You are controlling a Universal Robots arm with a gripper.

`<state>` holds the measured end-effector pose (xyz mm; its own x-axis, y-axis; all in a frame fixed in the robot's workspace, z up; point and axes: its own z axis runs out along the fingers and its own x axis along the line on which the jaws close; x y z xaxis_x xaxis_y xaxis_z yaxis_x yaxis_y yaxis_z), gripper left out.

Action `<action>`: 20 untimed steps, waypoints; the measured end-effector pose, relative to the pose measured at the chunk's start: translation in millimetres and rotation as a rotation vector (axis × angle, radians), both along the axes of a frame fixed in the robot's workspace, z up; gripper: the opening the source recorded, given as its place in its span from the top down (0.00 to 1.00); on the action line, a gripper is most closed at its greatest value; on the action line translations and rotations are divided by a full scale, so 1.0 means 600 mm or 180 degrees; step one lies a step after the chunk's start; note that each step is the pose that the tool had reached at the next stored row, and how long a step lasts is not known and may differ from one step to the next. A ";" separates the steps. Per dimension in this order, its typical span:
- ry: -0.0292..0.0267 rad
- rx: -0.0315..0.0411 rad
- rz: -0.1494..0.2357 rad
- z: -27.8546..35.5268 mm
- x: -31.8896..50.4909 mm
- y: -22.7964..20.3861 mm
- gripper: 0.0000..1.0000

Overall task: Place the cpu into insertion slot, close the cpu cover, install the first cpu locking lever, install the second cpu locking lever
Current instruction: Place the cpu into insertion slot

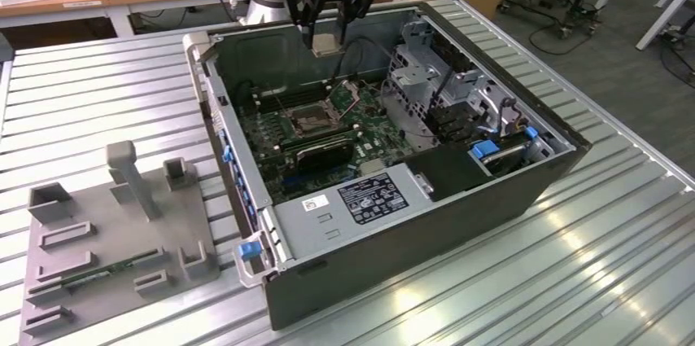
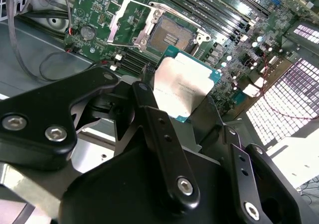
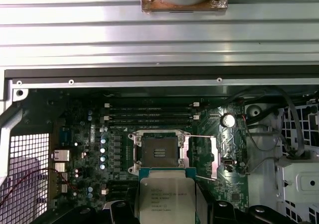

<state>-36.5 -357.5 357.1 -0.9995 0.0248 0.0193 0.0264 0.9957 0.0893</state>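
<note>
Grips the cpu (image 1: 324,46) in the gripper (image 1: 325,32), fingers (image 2: 149,114) pressed against 2 opposite edges, metal lid turned toward both wrist cameras. Hangs high over the open computer case (image 1: 565,151), well apart from the insertion slot (image 3: 158,152) down on the green motherboard (image 3: 89,134). Shows the socket bare, with the cpu cover (image 3: 215,157) tipped up just beside it.

Risks, as judged from here:
- Bent socket contacts, likely if the chip comes down turned the wrong way or shifted sideways. Cannot confirm the corner key's match from these views.
- 1 edge landing first, from any tilt in the grip. Probably enough to scrape the contacts instead of seating flat.
- A slip. Holds by thin edges only, so a jolt could drop the chip onto the board or into the socket crooked.
- A knock against the raised cover or the socket's metal rim, given fingers bulkier than the chip itself.
- A snag on the loose cables (image 3: 269,129) near the socket side of the case.

Writing: carries several lines of dark print on the chip's lid, seen in both wrist views, not read off here. Bears a black label (image 1: 369,194) and a small white sticker (image 1: 319,203) on the silver power supply (image 1: 325,228) in the exterior view, likewise left unread.
</note>
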 end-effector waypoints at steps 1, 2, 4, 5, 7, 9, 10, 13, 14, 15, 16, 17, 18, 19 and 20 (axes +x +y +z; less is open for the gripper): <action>0.0000 0.0000 0.0000 0.000 0.000 0.0000 0.46; 0.0000 0.0000 0.0000 0.000 0.000 0.0000 0.46; 0.0000 0.0000 0.0000 0.000 0.000 0.0000 0.46; 0.0000 0.0000 0.0000 0.000 0.000 0.0000 0.46; 0.0000 0.0000 0.0000 0.000 0.000 0.0000 0.46; 0.0000 0.0001 0.0000 -0.002 0.000 0.0000 0.46; 0.0000 0.0000 0.0000 -0.003 0.000 0.0000 0.46; 0.0000 0.0000 0.0000 -0.008 0.000 0.0000 0.46; 0.0000 0.0000 0.0000 -0.010 0.000 0.0000 0.46; 0.0000 0.0000 0.0000 -0.011 0.000 0.0000 0.46; 0.0000 0.0000 0.0000 -0.013 0.000 0.0000 0.46; 0.0000 -0.0003 0.0000 -0.015 0.000 0.0000 0.46; 0.0000 -0.0003 0.0000 -0.016 0.000 0.0000 0.46; 0.0000 -0.0003 0.0000 -0.018 0.000 0.0000 0.46; 0.0000 -0.0003 0.0000 -0.019 0.000 0.0000 0.46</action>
<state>-36.5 -357.5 345.5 -0.9995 0.0248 0.0193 0.0264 0.9957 0.0883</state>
